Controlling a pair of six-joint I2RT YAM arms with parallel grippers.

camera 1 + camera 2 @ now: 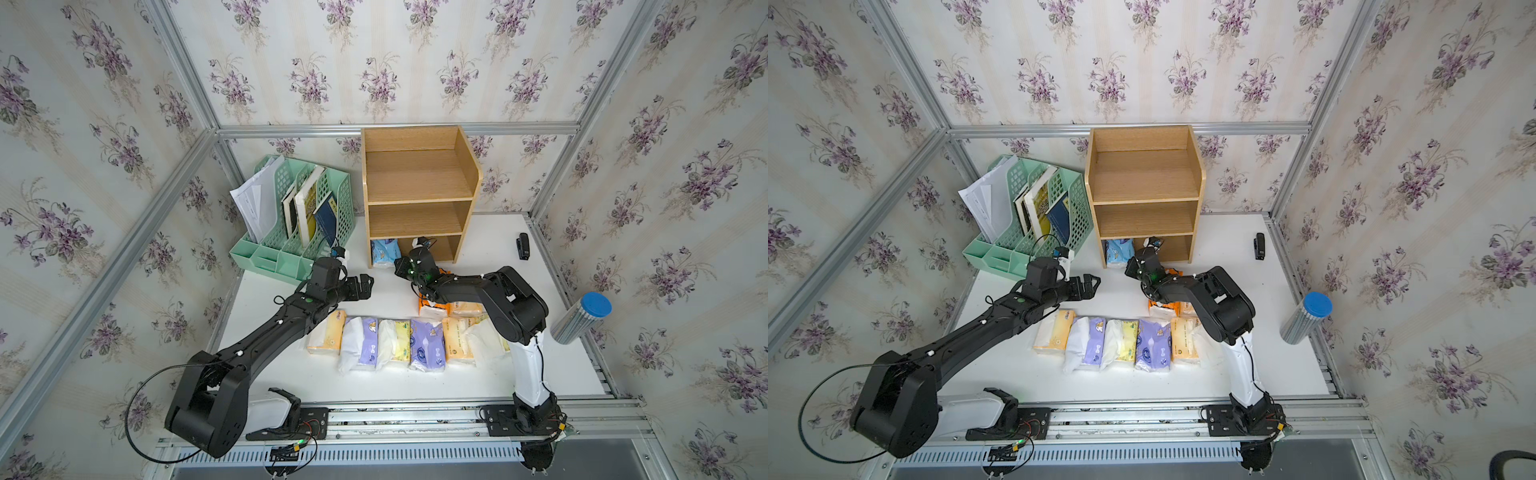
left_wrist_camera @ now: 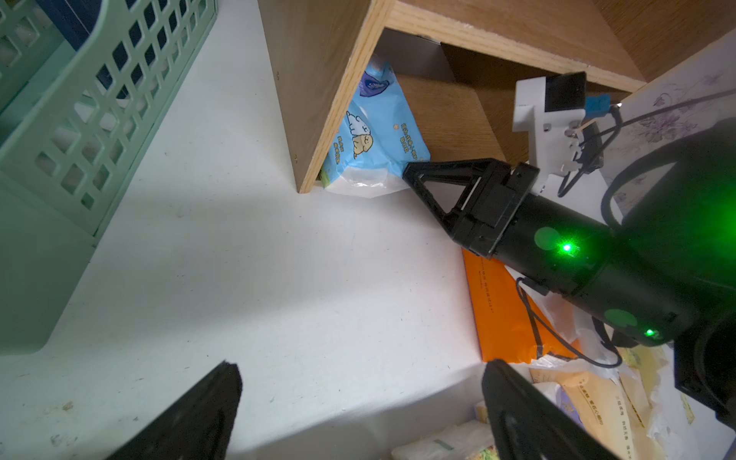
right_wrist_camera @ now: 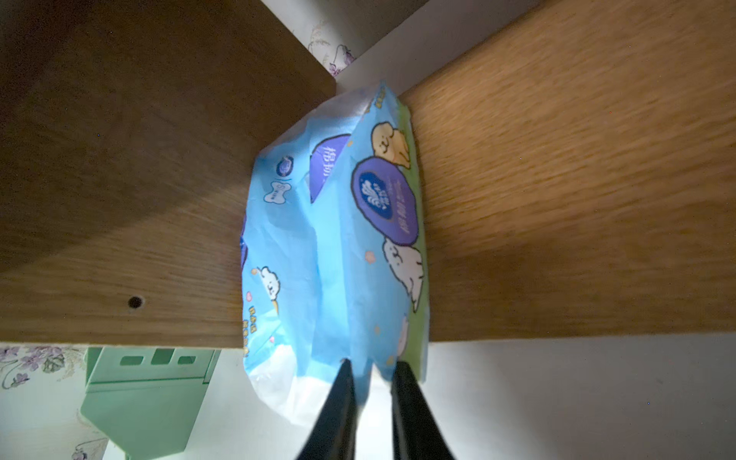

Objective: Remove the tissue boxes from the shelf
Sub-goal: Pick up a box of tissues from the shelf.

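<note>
White desk [image 1: 415, 382] fills the lower middle of both top views. The wooden shelf [image 1: 417, 178] stands at centre against the back wall, and its upper two tiers show bare wood. The mint file rack [image 1: 291, 232] sits just left of it.

A row of tissue packs [image 1: 390, 343] (yellow, purple, orange, pale) lies side by side across the lower centre of the desk. Two orange packs [image 1: 432, 309] lie behind the row, partly under the right arm.

The light-blue tissue pack [image 1: 384, 251] stands on edge in the bottom tier, against the left side panel. Cartoon animals and a purple oval are printed on it. Its crumpled front end juts past the shelf's front edge. There is bare wood to its right in that tier, and a strip of bare desk between shelf and row.

Right claw [image 3: 372, 364]: fingers nearly together, pinching the wrapper's front edge. Left claw [image 2: 362, 364]: spread wide above bare desk, left of the shelf's front.
</note>
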